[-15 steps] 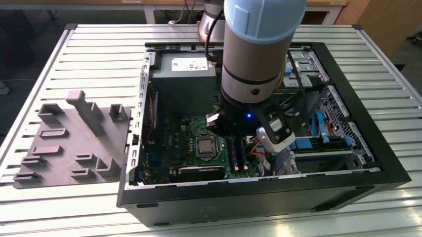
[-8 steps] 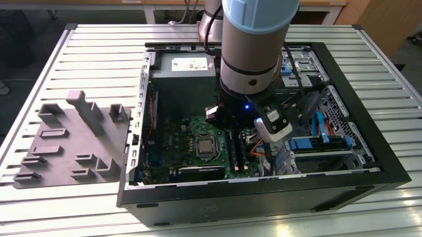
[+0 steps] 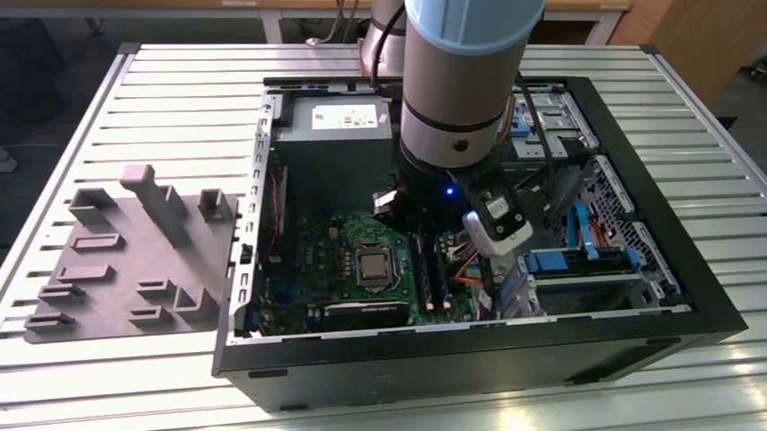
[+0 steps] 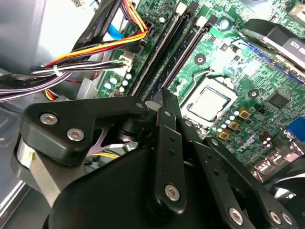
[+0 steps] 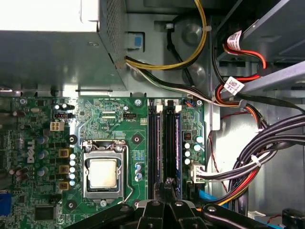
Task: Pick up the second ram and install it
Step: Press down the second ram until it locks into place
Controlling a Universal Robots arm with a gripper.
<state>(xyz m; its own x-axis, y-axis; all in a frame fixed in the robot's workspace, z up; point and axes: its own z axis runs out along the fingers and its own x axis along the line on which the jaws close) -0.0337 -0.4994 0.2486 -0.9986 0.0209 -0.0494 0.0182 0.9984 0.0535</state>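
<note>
The jaws of the gripper [image 5: 167, 187] are pressed together, poised just above the black memory slots [image 5: 164, 143] beside the CPU socket [image 5: 103, 172] on the green motherboard [image 3: 321, 247]. The second ram [image 5: 177, 148] appears seated in the slot nearest the cables. The open computer case [image 3: 671, 269] rests on the bench [image 3: 180, 99].
</note>
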